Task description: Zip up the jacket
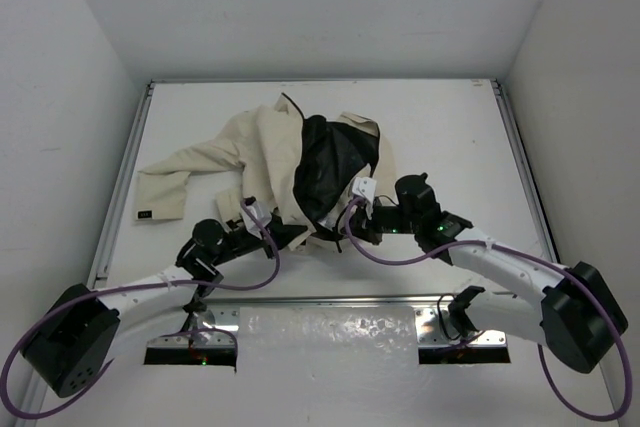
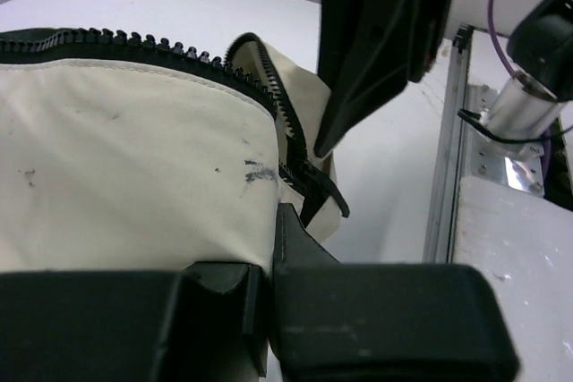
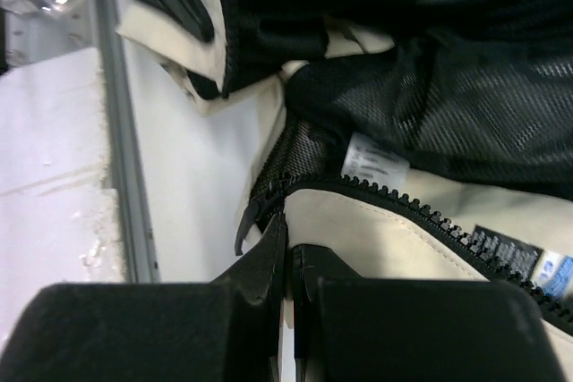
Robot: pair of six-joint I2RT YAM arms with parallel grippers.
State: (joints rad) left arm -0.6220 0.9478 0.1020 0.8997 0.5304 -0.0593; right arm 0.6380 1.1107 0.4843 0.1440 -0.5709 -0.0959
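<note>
Cloth takes up the middle of the tabletop point(image 1: 450, 137): the jacket point(image 1: 255, 142) lies crumpled there, cream-beige outside, with its black mesh lining point(image 1: 335, 162) turned up on the right side. One sleeve point(image 1: 180, 172) stretches out to the left, and we see a small dark tag point(image 1: 145, 214) near its cuff, too small to read.

Both arms reach in to the near edge of the jacket. The left tool point(image 1: 268, 234) sits at the hem left of the opening. In its wrist view it is clenched on the cream fabric, which runs down between the two pads. The zipper point(image 2: 179, 46) follows the upper edge of that panel and curves down to its end just beyond the fingers. A few dark smudges point(image 2: 255, 172) mark the cloth near that end.

The right tool point(image 1: 352, 222) is just right of the left one, at the other side of the opening. In its wrist view the fingers are pressed nearly together on the jacket's edge, right at the lower end of the zipper teeth.

Beside that edge, a white label point(image 3: 376, 160) is sewn where the mesh meets the cream cloth, and its print is too faint for us to read. Farther right, a black label point(image 3: 501, 243) carries white lettering we cannot make out, with a bit of blue next to it.
</note>
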